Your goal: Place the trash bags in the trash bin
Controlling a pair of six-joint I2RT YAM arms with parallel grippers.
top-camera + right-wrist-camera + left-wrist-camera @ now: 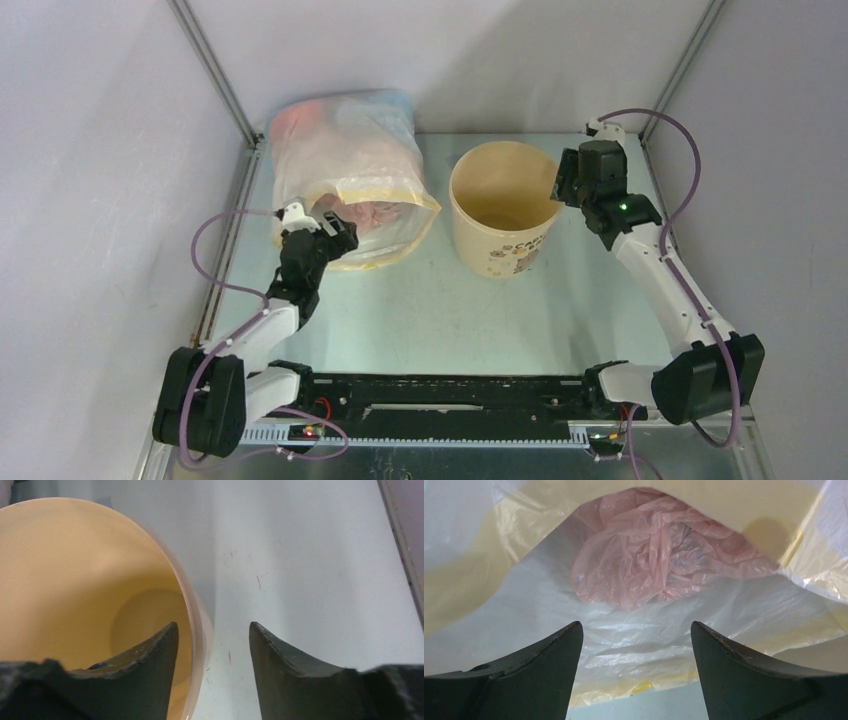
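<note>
Crumpled pale-pink trash bags (659, 555) lie inside the big clear sack with a yellow hem (345, 170), which lies on its side at the back left. They also show through the sack's mouth in the top view (375, 212). My left gripper (328, 226) is open and empty at the sack's mouth, its jaws wide apart (636, 630). The tan trash bin (503, 207) stands upright and empty at the middle back. My right gripper (560, 185) is open and straddles the bin's right rim (200, 625), one finger inside, one outside, not touching.
The sack's lower lip lies on the pale table (649, 707) just under my left fingers. A metal frame post (212, 75) stands at the back left and another (690, 60) at the back right. A black rail (440, 395) runs along the near edge.
</note>
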